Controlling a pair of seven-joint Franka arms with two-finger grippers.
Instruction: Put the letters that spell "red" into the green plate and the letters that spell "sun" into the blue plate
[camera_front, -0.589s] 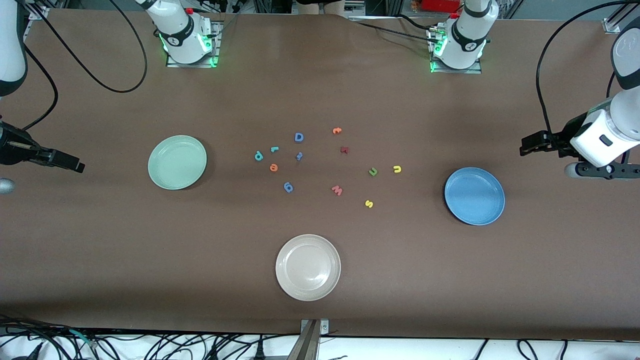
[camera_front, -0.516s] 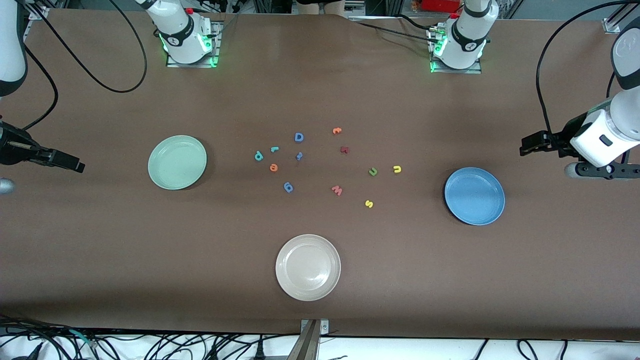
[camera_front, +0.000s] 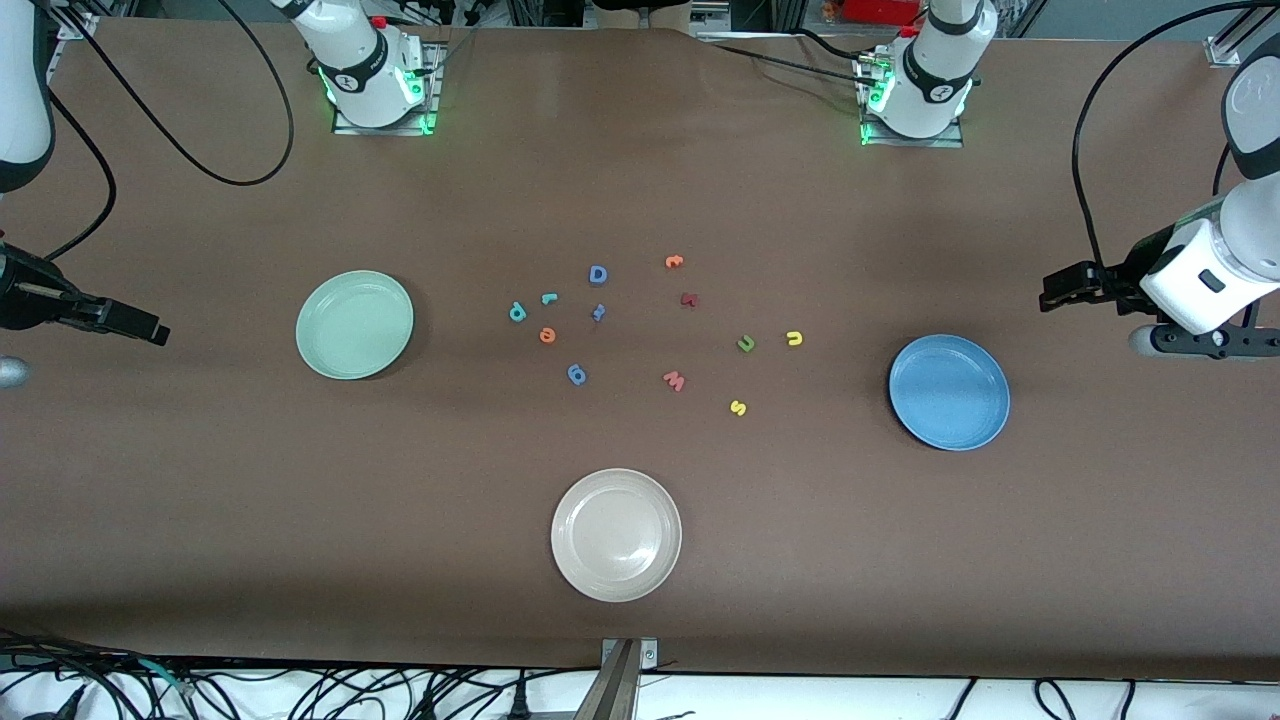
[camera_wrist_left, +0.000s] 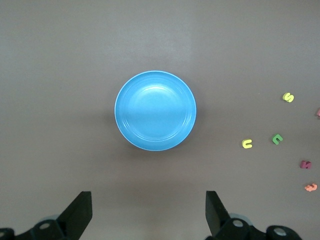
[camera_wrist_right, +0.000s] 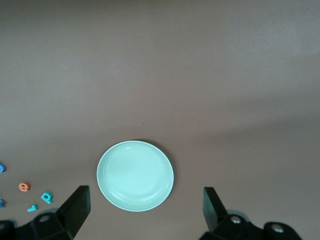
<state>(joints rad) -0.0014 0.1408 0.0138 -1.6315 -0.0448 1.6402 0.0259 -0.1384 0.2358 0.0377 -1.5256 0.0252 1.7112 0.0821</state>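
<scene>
The green plate (camera_front: 354, 325) and the blue plate (camera_front: 949, 392) lie at opposite ends of the table, both holding nothing. Between them are the teal r (camera_front: 549, 298), orange e (camera_front: 547, 335) and teal d (camera_front: 517, 312), closer to the green plate. The green n (camera_front: 746, 343), yellow u (camera_front: 794, 338) and yellow s (camera_front: 738, 407) lie closer to the blue plate. My right gripper (camera_front: 150, 328) hangs open over bare table at the right arm's end. My left gripper (camera_front: 1055, 290) hangs open at the left arm's end. The left wrist view shows the blue plate (camera_wrist_left: 155, 110), the right wrist view the green plate (camera_wrist_right: 135, 175).
An off-white plate (camera_front: 616, 535) sits nearest the front camera. Other letters lie among the task's letters: a blue D (camera_front: 598, 274), an orange letter (camera_front: 674, 262), a dark red letter (camera_front: 688, 299), a pink w (camera_front: 674, 380) and two small blue letters (camera_front: 576, 374).
</scene>
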